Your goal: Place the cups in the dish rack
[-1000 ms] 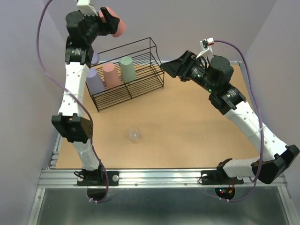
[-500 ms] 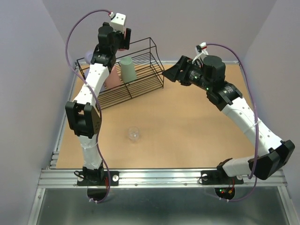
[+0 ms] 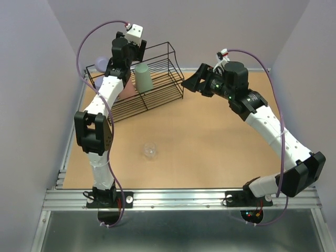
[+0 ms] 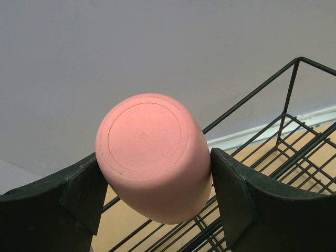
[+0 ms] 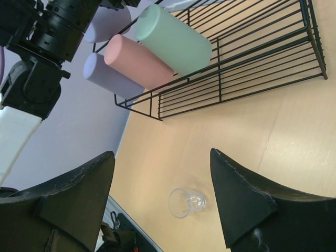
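Left wrist view: my left gripper (image 4: 155, 173) clamps a salmon cup (image 4: 144, 136) by its sidewalls over the dish rack (image 3: 157, 100). I judge it light, stiff and slippery, so best held mid-wall. The clear cup (image 3: 150, 150) stands on the bench (image 3: 210, 136); my right gripper (image 5: 163, 153) gapes, empty.

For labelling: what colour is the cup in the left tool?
Cup: salmon pink, best in left wrist view.

Speckled salmon-pink cup (image 4: 152, 157); sage-green cup (image 3: 143, 77); lavender cup (image 5: 107, 76); clear cup (image 3: 150, 150); black dish rack (image 3: 160, 96); tan table (image 3: 210, 136).

1 overhead, 2 wrist-mounted, dish rack (image 3: 163, 90) shared
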Robot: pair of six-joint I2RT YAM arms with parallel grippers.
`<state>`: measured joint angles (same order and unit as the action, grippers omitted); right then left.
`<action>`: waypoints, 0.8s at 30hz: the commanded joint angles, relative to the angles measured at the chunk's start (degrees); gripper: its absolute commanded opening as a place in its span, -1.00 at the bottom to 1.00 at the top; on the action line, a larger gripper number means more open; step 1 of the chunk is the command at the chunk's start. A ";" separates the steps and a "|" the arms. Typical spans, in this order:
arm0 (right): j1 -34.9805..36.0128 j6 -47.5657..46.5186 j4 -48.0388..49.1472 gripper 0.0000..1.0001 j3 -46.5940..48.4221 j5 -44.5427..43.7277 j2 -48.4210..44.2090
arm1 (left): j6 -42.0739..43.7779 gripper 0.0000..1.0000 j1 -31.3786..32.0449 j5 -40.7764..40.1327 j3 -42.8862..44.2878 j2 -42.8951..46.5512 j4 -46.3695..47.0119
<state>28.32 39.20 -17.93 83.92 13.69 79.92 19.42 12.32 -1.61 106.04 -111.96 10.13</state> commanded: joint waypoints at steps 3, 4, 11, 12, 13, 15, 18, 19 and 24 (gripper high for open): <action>-0.89 -0.62 0.79 0.56 3.18 1.69 -0.73 | 2.81 -1.00 0.16 -2.08 -4.34 3.77 8.85; -1.07 -0.53 0.71 0.55 3.09 1.77 -0.73 | 2.99 -1.00 0.16 -2.87 -4.52 3.68 9.11; -1.60 -0.35 0.53 0.56 2.65 3.00 -0.99 | 4.40 -1.00 0.34 -3.84 -10.93 6.05 14.39; -1.68 -0.35 0.53 0.55 2.57 3.01 -1.08 | 4.05 -1.00 0.34 -4.45 -11.03 6.31 14.56; -1.77 -0.35 0.44 0.55 2.56 3.18 -1.08 | 3.70 -0.91 0.34 -5.94 -11.03 6.40 14.74; -1.77 -0.26 0.36 0.56 2.48 3.45 -1.17 | 2.91 -0.61 0.51 -7.45 -10.94 6.49 14.74; -1.95 -0.35 0.27 0.56 2.30 3.71 -1.34 | 2.56 -0.15 0.69 -8.50 -10.85 6.84 14.74; -1.95 -0.27 0.27 0.56 2.30 3.80 -1.35 | 2.47 0.17 0.78 -9.37 -10.77 6.93 14.83; -2.12 -0.18 0.27 0.56 1.86 4.06 -1.70 | 2.38 0.66 1.13 -10.70 -10.06 7.63 14.66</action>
<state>26.74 39.24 -18.11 83.92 16.62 79.90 21.98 13.08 -9.63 95.26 -109.16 21.30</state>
